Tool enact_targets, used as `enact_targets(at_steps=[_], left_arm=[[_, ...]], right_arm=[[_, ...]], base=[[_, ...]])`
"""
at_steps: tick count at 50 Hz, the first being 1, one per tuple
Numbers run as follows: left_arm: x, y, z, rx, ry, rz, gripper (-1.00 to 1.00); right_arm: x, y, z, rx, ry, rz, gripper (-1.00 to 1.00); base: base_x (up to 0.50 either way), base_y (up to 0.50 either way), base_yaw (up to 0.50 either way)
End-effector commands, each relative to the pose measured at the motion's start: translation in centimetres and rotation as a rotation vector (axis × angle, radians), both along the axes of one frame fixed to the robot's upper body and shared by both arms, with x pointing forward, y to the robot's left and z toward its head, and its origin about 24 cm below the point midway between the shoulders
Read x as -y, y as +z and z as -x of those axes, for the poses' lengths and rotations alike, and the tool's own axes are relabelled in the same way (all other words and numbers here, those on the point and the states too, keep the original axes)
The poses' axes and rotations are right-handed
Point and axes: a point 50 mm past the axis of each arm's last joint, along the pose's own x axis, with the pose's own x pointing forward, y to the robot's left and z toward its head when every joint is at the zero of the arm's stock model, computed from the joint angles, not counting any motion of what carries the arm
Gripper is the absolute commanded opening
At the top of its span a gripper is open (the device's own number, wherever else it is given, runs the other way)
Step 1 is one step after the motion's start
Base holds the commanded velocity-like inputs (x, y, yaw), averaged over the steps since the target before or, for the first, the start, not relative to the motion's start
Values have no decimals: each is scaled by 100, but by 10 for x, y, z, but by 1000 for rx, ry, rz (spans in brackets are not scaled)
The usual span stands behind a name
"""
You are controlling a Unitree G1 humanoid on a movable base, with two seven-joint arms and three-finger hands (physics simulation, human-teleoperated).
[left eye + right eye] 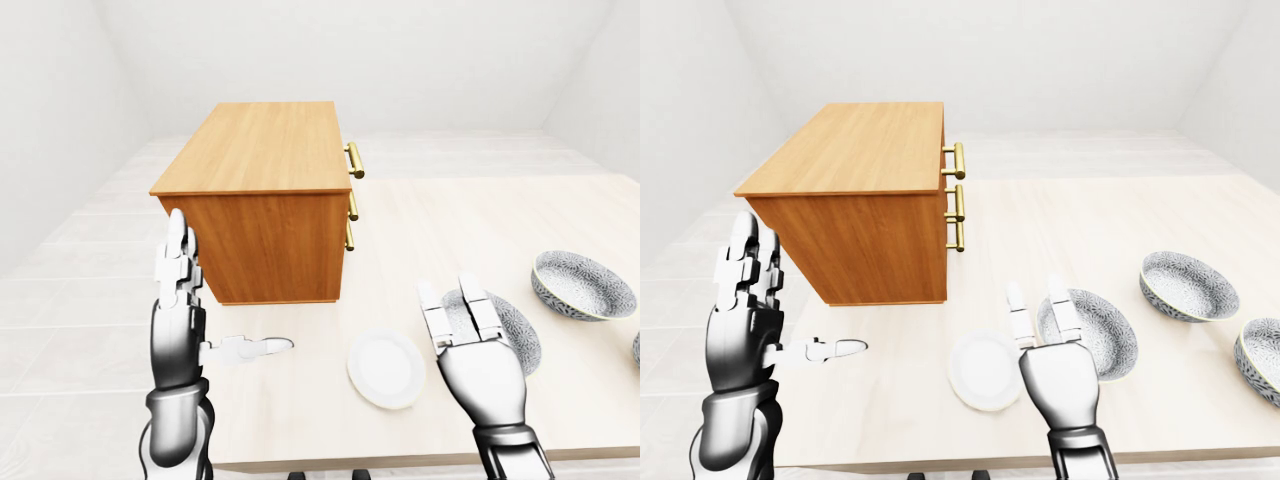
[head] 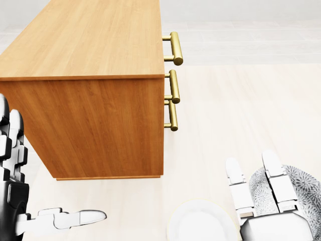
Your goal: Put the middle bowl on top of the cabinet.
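Three grey patterned bowls stand in a row on the pale table. The middle bowl sits right of centre in the right-eye view, with nothing touching it. The left bowl lies partly behind my right hand, which is open, palm down, fingers stretched over that bowl's left rim. The third bowl is cut by the right edge. The wooden cabinet stands on the table at upper left, its flat top bare. My left hand is raised and open beside the cabinet's near left corner.
A white plate lies just left of my right hand. Brass handles stick out of the cabinet's right face. The table's near edge runs along the bottom of the left-eye view.
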Motion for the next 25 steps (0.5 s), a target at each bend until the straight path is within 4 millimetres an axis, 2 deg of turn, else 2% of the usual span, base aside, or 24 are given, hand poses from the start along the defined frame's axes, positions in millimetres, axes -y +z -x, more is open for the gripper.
enact_targets(at_steps=[1,3,4,14,16,17,21,25], left_arm=[[1,0,0,-1,-4,-3,100],[1,-1,0,-4,-3,-2,100],[1,-1,0,-4,-4,-2,100],[1,-1,-1,-7,-2,-3,100],[1,-2,0,-9,-1,-4,100],[1,-2,0,-10,0,-4,100],[1,-1,0,-7,0,-5,100],[1,-1,0,-7,-1,-6,100]], right_arm=[[8,6,3,24,-28,11,100],[12,12,4,44,-42,-59,100],[14,14,3,46,-53,-26,100],[28,12,6,57,-128,-28,100],[30,4,7,59,-136,-24,100],[32,9,8,60,-147,-28,100],[34,0,8,54,-160,-25,100],[38,4,4,54,-178,-32,100]], base=[[0,0,0],[0,0,0],[0,0,0],[0,0,0],[0,0,0],[0,0,0],[0,0,0],[0,0,0]])
